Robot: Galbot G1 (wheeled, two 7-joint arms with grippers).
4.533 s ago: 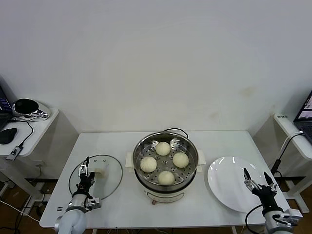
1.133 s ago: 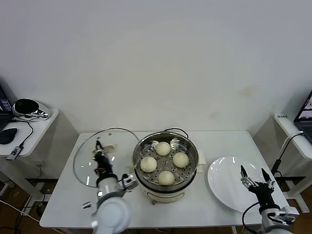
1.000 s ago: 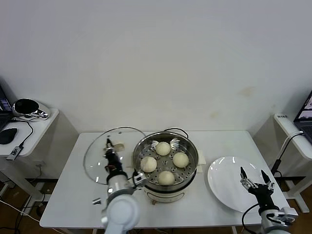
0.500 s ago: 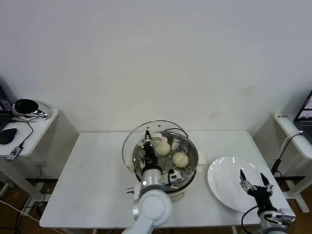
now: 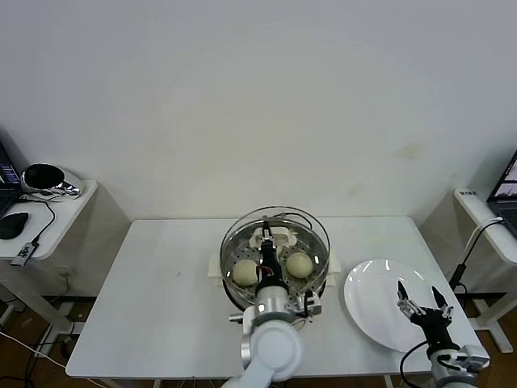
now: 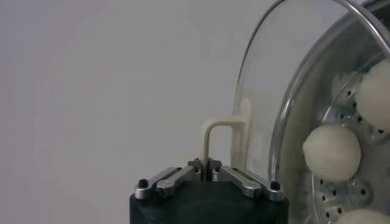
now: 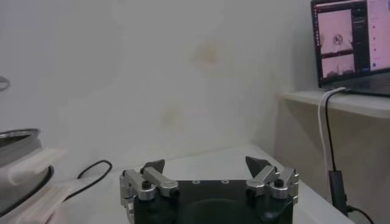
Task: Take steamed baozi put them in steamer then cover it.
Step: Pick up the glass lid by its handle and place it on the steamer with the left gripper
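1. We see the left hand (image 5: 271, 246) clamped tight on the cream handle (image 6: 220, 139) of the cover (image 5: 276, 242), which it holds by that handle so the glass hangs free of the fingers; the cover sits over the steamer (image 5: 317, 279), its rim still clearly above the pot's rim at 12 o'clock. It is not yet fully seated.
2. In the left wrist view the cover appears tilted relative to the pot, so we judge it is not yet resting flat.
3. The steamed baozi (image 5: 300, 263) lie on the perforated tray inside the steamer, visible through the glass; two show clearly, the arm hides the rest.
4. The right hand (image 5: 422, 305) waits with jaws spread wide, holding nothing, over the white plate (image 5: 371, 295) at 3 o'clock of the steamer on the surface (image 5: 161, 299), clear of the left arm's work.
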